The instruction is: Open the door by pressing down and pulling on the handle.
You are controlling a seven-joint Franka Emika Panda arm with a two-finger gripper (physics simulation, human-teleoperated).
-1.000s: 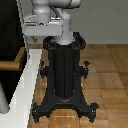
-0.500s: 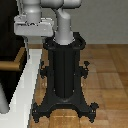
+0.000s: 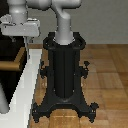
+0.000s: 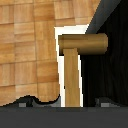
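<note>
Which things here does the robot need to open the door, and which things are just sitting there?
Needed for the job:
the handle, a tan bent bar
the door, dark, in a white frame
the gripper, just above the handle

Just there:
the black pedestal that holds the arm up
the wooden floor

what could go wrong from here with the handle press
The gripper hovers above the handle, not touching it; in the wrist view the fingers barely show, so alignment is hard to judge. A push landing near the bar's end might slip off. The handle sits close to the white frame, so a finger could strike that on descent. Pulling before the lever is fully down would likely leave the door latched.
</note>
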